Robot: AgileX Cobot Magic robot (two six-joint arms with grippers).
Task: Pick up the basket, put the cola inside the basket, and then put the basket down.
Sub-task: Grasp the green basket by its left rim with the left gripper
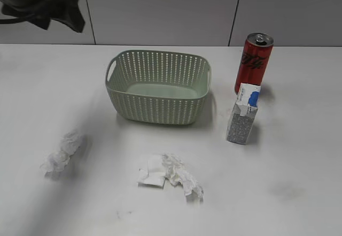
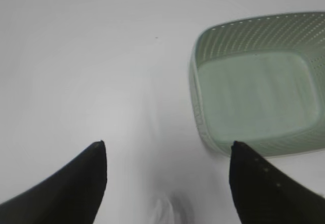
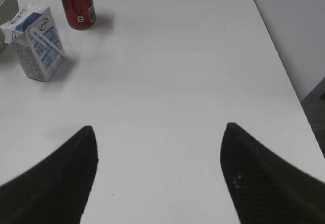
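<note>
- The basket (image 1: 158,88) is sitting upright and empty on the white worktop (image 1: 288,155), near the middle of the exterior view; nothing is touching it.
- The cola (image 1: 253,61) is standing upright to the basket's right, well apart from it, with a small white-and-blue carton (image 1: 243,113) standing just in front of it.
- Two crumpled tissues are lying nearer the camera: one at the left (image 1: 62,151), one in front of the basket (image 1: 170,174).
- The left gripper (image 2: 167,155) is hovering above bare worktop beside the basket's end, its fingers (image 2: 84,176) spread wide and holding nothing.
- The right gripper (image 3: 158,135) is likewise hanging with fingers (image 3: 254,163) apart and empty, well short of the can.
- Handling, as a judgement: the basket looks light and fairly stiff, its perforated plastic giving slightly under a pinch; the rim at the cut-out handle slot (image 1: 111,70) on the end seems the surest hold.
- The can looks smooth, rigid and easy to tip; a grip around its mid-body would suit, minding the carton close by.
- The left wrist view is showing the basket's bare floor from above; the right wrist view is showing the carton's printed side and straw (image 3: 45,40), and the worktop's right edge, which the exterior view is not giving.
</note>
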